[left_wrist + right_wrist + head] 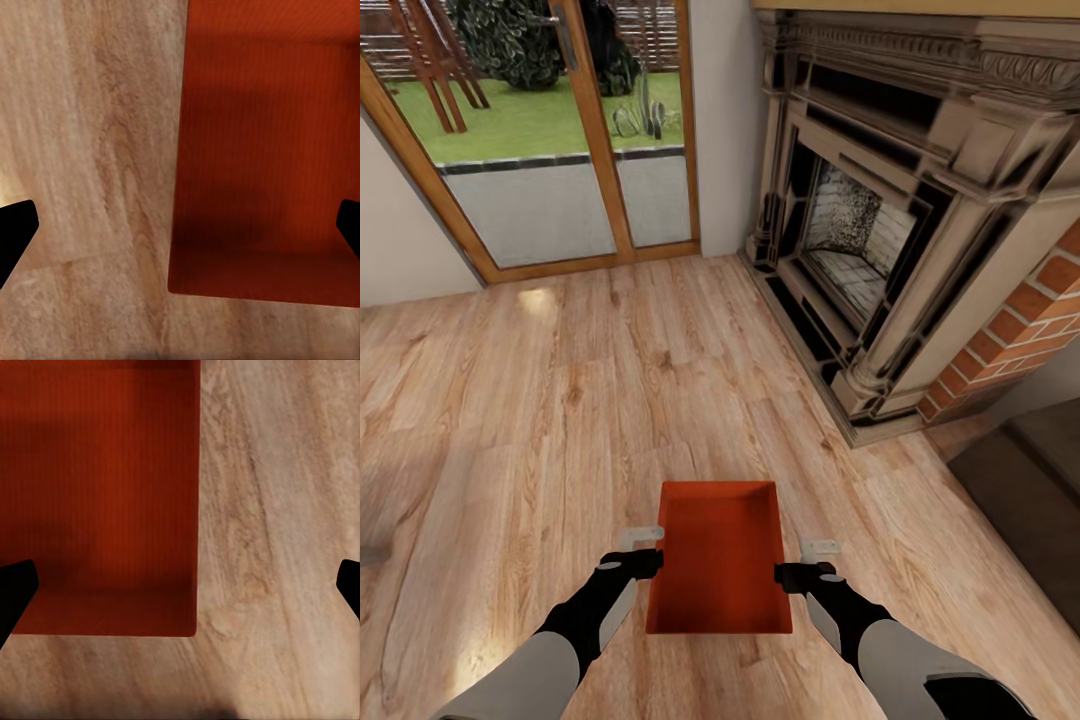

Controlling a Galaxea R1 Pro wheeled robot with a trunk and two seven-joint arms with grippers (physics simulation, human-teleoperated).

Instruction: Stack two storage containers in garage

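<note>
Both open hands flank the storage container (pixel 720 560): left hand (pixel 644 538) at 9 o'clock, right hand (pixel 820 548) at 3. Its long axis runs 12 to 6; both hands look equally near.

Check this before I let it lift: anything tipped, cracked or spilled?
Nothing stands out. The storage container sits flat and empty on the wood floor, with the left gripper and right gripper open astride its side walls.

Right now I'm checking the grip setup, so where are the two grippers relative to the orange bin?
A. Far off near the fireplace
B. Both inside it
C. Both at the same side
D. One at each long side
D: in the head view the left gripper and right gripper flank the orange bin, one at each long side.
</note>
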